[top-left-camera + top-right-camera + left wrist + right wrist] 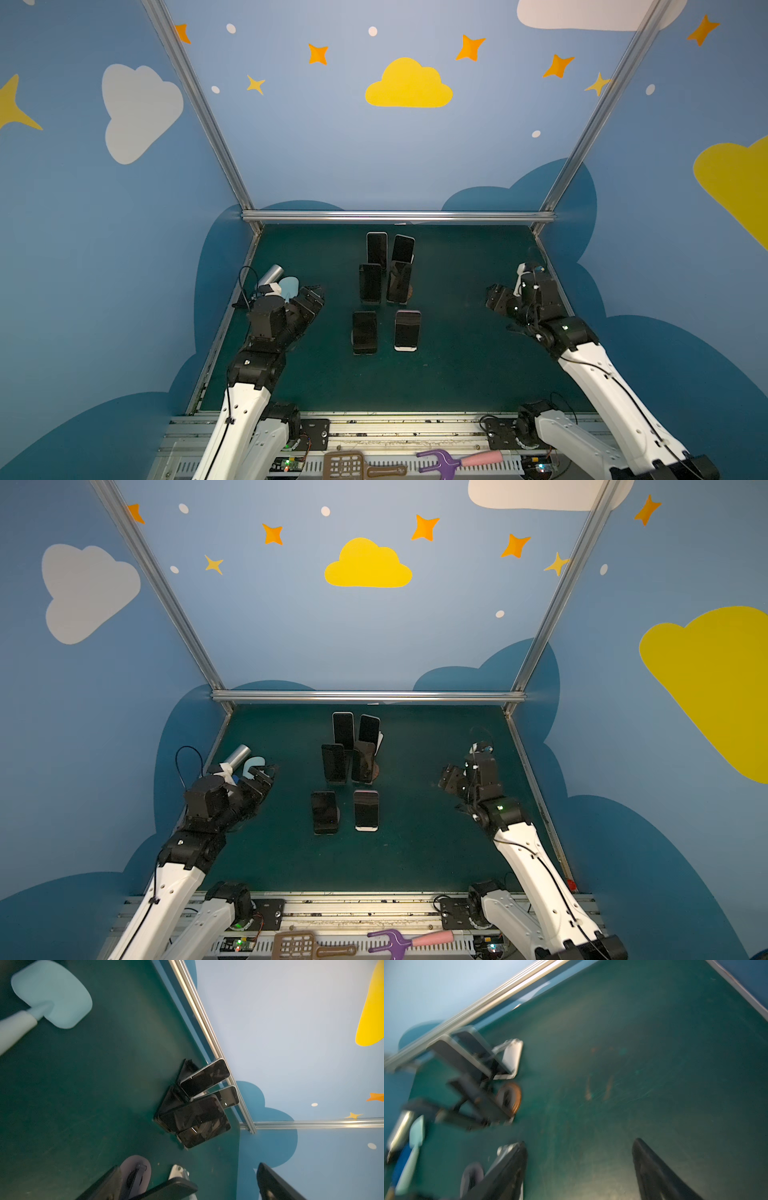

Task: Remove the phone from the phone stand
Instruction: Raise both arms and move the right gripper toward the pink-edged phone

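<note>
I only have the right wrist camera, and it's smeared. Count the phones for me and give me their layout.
Observer: Six, propped upright in three rows of two, from the near right phone back to the far left phone.
Operator: Now report the left tool.
Observer: The left tool hangs open and empty to the left of the phones, touching none.
Operator: List any clutter outside my view.
Observer: A purple fork toy and a brown slotted spatula lie on the front rail, off the mat.
</note>
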You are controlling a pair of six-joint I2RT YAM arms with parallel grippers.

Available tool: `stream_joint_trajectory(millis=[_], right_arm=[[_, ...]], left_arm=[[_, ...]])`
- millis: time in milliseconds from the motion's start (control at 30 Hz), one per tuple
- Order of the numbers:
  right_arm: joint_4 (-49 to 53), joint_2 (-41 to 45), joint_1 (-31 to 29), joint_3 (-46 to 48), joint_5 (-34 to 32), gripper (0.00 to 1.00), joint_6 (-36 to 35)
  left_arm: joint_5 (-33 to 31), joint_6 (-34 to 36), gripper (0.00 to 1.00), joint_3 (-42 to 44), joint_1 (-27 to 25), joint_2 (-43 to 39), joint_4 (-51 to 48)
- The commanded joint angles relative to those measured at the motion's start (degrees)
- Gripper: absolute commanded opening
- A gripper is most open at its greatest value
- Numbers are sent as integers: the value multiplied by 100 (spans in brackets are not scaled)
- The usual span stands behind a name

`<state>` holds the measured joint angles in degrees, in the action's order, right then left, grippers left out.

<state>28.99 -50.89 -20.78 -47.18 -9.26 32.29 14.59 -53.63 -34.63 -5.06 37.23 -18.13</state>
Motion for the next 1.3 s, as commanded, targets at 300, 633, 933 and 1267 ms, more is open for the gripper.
stream_joint_trajectory(millis=[300, 633, 933, 1267], right_arm=[[-758, 778, -3763, 956, -2476, 89, 677], [-1099, -1466, -5482, -251, -3929, 93, 1254], [-1961, -2403, -5508, -314, -4310, 93, 1131], [-2365, -2832, -5373, -421, -4067, 93, 1128]], left_arm=[[301, -47, 100, 607, -268, -747, -843], [155, -120, 100, 681, -302, -861, -729], [35, -34, 100, 597, -412, -836, -775], [-57, 54, 100, 599, -438, -893, -750]])
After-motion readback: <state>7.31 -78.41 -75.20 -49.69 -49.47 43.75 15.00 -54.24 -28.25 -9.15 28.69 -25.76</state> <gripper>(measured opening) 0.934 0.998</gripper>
